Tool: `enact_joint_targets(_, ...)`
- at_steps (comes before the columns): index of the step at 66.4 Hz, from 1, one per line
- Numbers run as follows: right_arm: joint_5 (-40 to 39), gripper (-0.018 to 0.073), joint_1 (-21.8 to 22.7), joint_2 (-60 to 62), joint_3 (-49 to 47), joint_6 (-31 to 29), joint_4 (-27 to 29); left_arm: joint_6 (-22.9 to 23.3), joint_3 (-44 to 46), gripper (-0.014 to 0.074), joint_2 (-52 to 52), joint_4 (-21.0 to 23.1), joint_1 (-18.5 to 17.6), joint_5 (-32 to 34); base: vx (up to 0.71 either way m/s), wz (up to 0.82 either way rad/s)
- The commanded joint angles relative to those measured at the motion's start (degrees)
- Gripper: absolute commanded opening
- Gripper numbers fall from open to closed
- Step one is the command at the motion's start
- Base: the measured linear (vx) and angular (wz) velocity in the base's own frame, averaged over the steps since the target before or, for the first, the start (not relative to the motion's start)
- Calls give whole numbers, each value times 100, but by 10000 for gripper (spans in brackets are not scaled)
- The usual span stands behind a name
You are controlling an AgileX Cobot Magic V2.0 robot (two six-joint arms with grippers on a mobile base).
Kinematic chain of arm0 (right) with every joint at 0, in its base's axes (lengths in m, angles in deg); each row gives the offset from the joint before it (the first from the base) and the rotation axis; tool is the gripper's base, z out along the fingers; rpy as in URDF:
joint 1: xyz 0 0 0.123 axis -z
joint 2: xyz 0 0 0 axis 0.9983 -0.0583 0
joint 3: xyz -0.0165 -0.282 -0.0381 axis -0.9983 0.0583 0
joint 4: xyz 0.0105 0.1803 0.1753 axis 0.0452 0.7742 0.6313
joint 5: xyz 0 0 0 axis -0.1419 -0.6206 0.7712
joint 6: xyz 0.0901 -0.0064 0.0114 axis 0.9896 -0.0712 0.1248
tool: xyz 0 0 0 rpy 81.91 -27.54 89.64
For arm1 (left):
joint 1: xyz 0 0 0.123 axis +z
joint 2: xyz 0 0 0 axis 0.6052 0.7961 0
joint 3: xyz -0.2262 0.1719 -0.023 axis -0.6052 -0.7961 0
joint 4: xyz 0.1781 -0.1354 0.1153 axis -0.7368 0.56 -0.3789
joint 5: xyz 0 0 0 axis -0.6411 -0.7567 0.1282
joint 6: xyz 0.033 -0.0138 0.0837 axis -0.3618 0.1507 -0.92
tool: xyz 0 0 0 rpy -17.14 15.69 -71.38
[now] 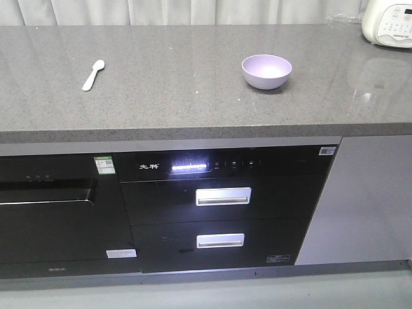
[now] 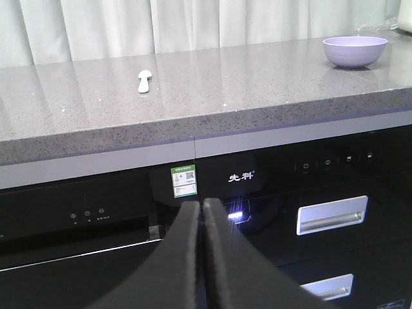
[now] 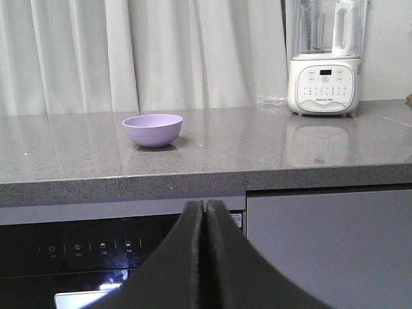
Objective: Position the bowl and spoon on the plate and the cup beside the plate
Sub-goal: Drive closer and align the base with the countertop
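**Spotter:** Start at your left. What's there?

**Caller:** The spoon (image 1: 93, 74) lies flat on the grey worktop (image 1: 180, 103), over on the left side. Its head points toward the curtain (image 2: 96, 29) and its handle angles back toward the front edge. Nothing is touching it.

**Spotter:** And your left tool?

**Caller:** Your left tool (image 2: 201, 206) is pinched closed, the black fingers pressed flat together with nothing between them. It is raised, higher than the worktop's edge and in front of the black cabinet front (image 2: 270, 180).

**Spotter:** Moving across the middle?

**Caller:** A lit strip (image 1: 188, 168) glows on the cabinet panel. Above it and a little to the right, the bowl (image 1: 266, 71) stands upright and empty on the worktop. It's well apart from the spoon and set back from the front edge.

**Spotter:** Now your right side?

**Caller:** Your right tool (image 3: 205, 205) is also closed tight, fingers together and gripping nothing. It is raised, higher than the worktop's lip. The bowl is up and to its left in the right wrist view. At the far right a white blender (image 3: 325, 58) stands by the curtain, well clear of the bowl.
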Motion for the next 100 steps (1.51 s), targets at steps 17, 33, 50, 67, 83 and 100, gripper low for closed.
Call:
enact_joint_targets(17, -395, -3, 29, 44, 20, 0, -17, 77, 44, -6, 39, 16, -4, 403, 9, 1)
enact_joint_targets(33, -395, -3, 29, 44, 20, 0, -17, 77, 44, -6, 39, 16, -4, 403, 8, 1)
enact_joint_targets(50, -395, -3, 29, 44, 20, 0, -17, 77, 44, -6, 39, 16, -4, 403, 8, 2)
enact_joint_targets(67, -395, -3, 29, 44, 20, 0, -17, 77, 44, -6, 39, 16, -4, 403, 8, 2)
enact_joint_targets(83, -395, -3, 29, 44, 20, 0, -17, 77, 44, -6, 39, 16, -4, 403, 8, 2)
enact_joint_targets(100, -395, -3, 29, 44, 20, 0, -17, 77, 44, -6, 39, 16, -4, 403, 6, 1)
